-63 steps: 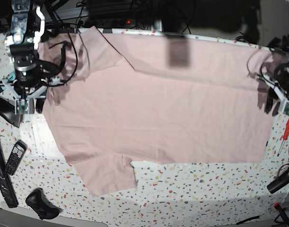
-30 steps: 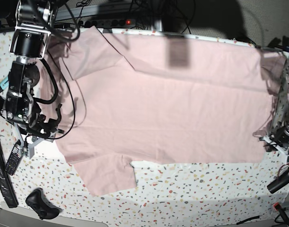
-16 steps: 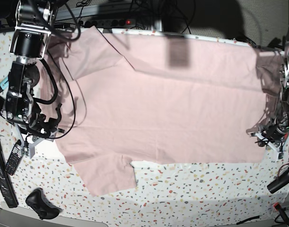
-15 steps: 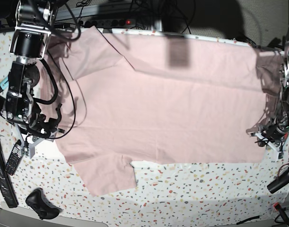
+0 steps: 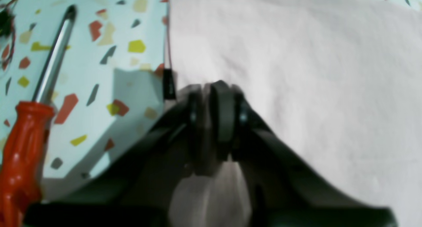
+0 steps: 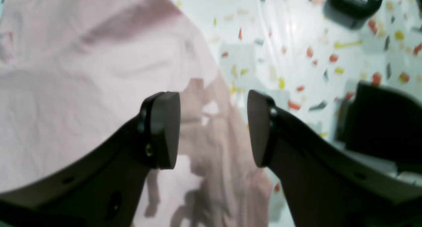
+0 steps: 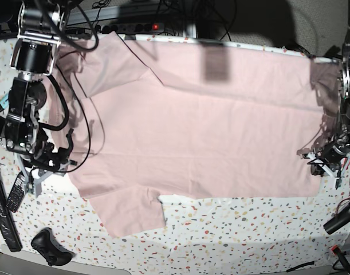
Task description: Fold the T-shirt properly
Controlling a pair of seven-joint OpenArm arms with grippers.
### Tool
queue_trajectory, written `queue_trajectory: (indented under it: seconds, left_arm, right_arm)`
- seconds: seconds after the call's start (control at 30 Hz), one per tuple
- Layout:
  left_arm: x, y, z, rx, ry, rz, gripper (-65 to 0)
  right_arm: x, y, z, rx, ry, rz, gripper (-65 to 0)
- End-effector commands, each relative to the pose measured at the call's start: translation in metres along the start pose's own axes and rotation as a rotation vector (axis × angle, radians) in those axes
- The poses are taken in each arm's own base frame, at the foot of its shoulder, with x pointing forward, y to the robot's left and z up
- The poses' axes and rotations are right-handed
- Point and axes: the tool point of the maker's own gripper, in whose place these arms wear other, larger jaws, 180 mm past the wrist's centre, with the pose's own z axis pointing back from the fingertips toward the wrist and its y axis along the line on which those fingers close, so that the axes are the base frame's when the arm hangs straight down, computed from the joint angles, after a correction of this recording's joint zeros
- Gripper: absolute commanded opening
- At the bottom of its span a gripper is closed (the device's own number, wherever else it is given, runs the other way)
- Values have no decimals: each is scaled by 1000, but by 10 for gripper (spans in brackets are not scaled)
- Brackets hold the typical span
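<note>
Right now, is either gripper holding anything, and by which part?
The left gripper looks pinched shut on the T-shirt at its bottom hem corner. The right gripper is open above the shirt's edge, holding nothing.

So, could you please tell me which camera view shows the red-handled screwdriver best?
The left wrist view: the screwdriver lies large on the table beside the T-shirt edge, handle and shaft plain. The base view does not clearly show it; the left arm covers that spot. The right wrist view misses it.
</note>
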Motion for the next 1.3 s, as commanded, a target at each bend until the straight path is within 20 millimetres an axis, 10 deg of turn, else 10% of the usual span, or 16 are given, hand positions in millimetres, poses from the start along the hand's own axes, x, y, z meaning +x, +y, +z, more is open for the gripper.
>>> queue_trajectory:
  seconds: [0.0, 0.33, 0.6, 1.27]
  left_arm:
    - [6, -2, 0, -14, 6, -21, -632]
    - [19, 11, 2, 57, -101, -25, -650]
    - [8, 8, 0, 54, -42, -23, -650]
    - [11, 8, 0, 54, -54, -23, -650]
  right_arm:
    - [34, -6, 6, -4, -100, 7, -334]
    - [84, -29, 6, -48, -229, -1, -334]
    - [113, -23, -45, 96, -69, -105, -333]
    - [6, -8, -87, 74, 320, 52, -334]
